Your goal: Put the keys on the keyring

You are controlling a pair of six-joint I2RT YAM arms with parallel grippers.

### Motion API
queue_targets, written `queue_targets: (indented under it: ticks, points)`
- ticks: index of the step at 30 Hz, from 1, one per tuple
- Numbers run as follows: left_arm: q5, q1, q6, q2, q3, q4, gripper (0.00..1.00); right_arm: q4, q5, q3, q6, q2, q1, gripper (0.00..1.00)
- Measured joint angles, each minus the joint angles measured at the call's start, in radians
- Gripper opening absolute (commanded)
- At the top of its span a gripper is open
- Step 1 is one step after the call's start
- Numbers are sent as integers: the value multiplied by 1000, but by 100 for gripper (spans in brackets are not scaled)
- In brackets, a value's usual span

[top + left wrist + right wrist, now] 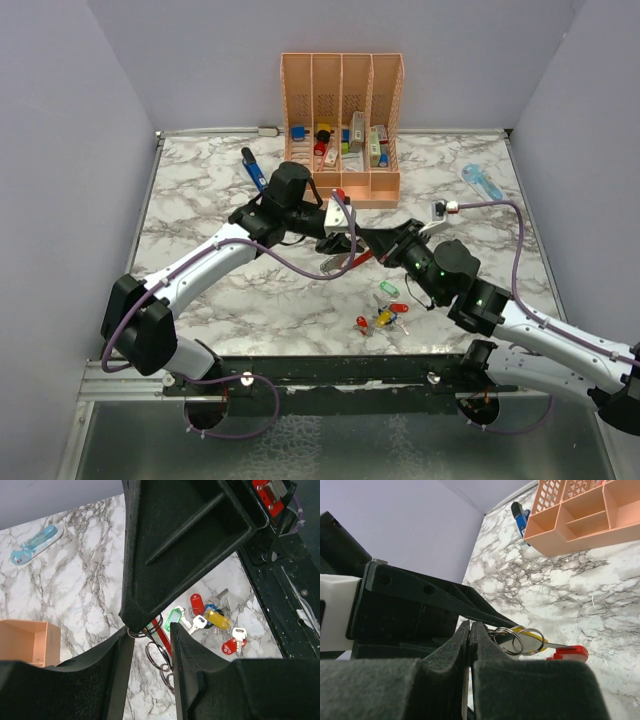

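Keys [383,318] lay loose in a heap by the desk's [200,190] near edge, apparently none threaded yet. Keyring [345,262] hung mid-desk. Right tool [470,630] was pinched together on it. Left tool [149,642] straddled it, but I could not tell its grip. Both wrist views showed the split rings [515,641], and the left wrist view showed key colours.

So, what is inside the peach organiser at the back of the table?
The organiser holds small coloured blocky items in its rear slots; its low front compartments look bare. The left arm covers its front left corner.
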Motion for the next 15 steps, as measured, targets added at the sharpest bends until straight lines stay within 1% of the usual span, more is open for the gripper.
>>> queue_targets:
  ticks: [15]
  points:
    - [15, 0, 14, -5, -23, -4, 36, 30, 1, -32, 26, -22, 0, 1]
